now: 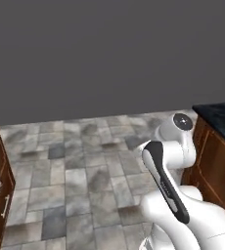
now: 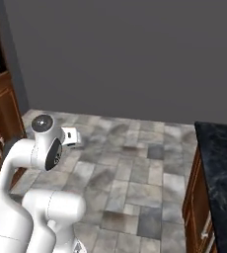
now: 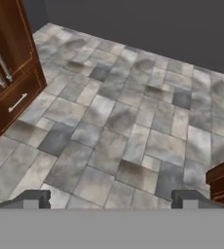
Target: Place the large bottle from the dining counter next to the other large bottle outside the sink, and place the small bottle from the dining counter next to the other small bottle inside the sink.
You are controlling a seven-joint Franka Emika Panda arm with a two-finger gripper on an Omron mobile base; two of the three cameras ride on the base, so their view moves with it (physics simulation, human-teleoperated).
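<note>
Nearest the hand camera, our gripper (image 3: 111,198) stood spread wide with nothing between its fingertips (image 3: 35,198), hanging over the grey stone-tile floor (image 3: 119,121). Dark wooden cabinets (image 3: 9,68) with metal handles stood at the left of the hand view. In the base views we saw a black-topped counter (image 2: 221,163) to the right. We could not tell where the bottles were.
</note>
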